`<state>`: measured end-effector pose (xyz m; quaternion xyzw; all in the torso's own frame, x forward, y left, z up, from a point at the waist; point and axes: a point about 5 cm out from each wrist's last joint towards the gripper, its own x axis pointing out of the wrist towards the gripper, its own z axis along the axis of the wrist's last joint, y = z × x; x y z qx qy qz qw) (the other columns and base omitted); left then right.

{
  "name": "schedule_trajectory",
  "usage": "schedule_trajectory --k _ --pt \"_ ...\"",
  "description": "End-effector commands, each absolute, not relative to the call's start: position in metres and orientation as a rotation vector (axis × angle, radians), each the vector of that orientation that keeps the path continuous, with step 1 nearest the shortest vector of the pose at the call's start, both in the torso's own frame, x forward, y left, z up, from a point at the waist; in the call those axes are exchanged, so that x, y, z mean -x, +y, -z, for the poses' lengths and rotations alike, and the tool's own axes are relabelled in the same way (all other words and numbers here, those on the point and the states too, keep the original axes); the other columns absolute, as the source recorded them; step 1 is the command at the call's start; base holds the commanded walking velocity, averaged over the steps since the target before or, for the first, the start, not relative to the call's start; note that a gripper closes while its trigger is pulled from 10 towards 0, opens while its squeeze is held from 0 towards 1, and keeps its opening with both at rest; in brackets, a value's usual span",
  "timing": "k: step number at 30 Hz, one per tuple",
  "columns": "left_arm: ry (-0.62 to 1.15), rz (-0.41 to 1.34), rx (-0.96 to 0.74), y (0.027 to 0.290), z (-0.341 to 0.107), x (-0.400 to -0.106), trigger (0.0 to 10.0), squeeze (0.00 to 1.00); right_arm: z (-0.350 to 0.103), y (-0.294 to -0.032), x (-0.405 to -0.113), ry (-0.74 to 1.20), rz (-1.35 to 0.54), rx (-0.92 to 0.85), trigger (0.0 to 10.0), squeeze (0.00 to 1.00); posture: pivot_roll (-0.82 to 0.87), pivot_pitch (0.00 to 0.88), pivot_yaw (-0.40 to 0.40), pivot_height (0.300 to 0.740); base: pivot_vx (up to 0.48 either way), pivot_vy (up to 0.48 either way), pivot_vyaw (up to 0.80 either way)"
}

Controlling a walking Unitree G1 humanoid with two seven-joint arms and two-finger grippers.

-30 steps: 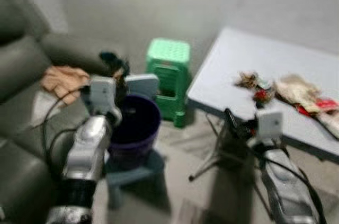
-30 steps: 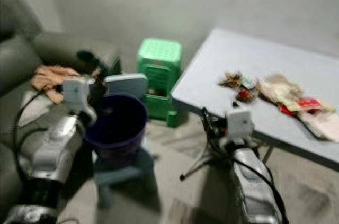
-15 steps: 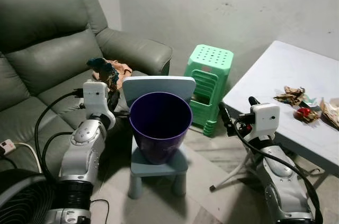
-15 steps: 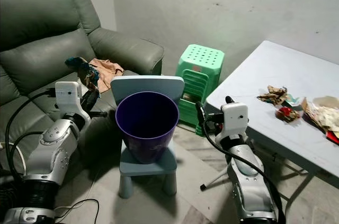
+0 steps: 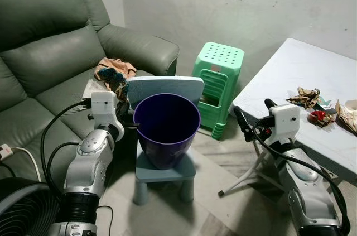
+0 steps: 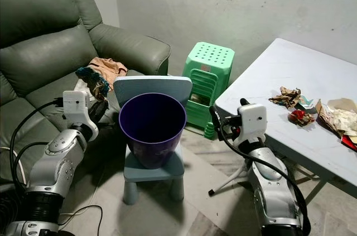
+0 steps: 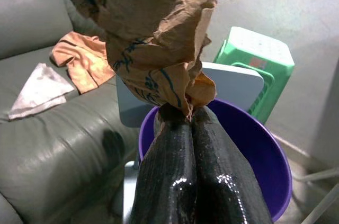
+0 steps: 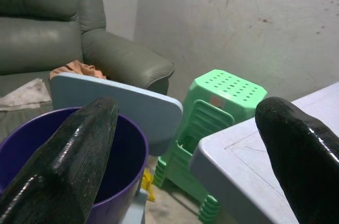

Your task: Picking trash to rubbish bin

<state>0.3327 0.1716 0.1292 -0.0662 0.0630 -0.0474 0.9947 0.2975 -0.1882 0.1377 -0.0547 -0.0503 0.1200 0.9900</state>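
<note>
Progress is looking partial: in the left eye view the left pincer [image 5: 118,114] is pinching a crumpled brown wrapper [image 5: 114,77] just beside the purple bin [image 5: 167,129], which is sitting on a small blue chair [image 5: 165,171], so this piece is judged one drop away from binned, while more trash [image 5: 310,102] is lying on the white table [image 5: 290,80]; the bin's floor is too dark to say whether anything is already inside. In the right eye view the right pincer [image 6: 223,128] is hovering between bin and table with its fingers spread and empty, and the pile's far edge is running off the frame. In the left wrist view the black fingers [image 7: 175,166] are pressing together on the wrapper's lower end above the bin rim, hiding how deep the grip goes. In the right wrist view the spread fingers [image 8: 79,150] are framing the green stool [image 8: 214,113], with the table trash out of sight.
</note>
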Motion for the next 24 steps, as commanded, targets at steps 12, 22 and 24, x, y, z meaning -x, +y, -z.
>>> schedule_trajectory --k 12,22,24 --pt "0.072 0.103 0.177 0.1670 -0.1440 -0.3373 10.0 0.00 -0.1410 -0.1853 -0.2969 -0.105 -0.281 0.112 10.0 0.00 0.00 0.051 -0.104 0.740 0.181 0.000 0.00" --pt "0.065 0.101 0.177 0.1683 -0.1465 -0.3390 10.0 0.00 -0.1414 -0.1852 -0.2970 -0.108 -0.285 0.111 10.0 0.00 0.00 0.051 -0.102 0.740 0.390 0.000 0.00" --pt "0.064 0.100 0.176 0.1678 -0.1472 -0.3393 10.0 0.00 -0.1414 -0.1850 -0.2968 -0.108 -0.288 0.111 10.0 0.00 0.00 0.053 -0.103 0.740 0.381 0.000 0.00"
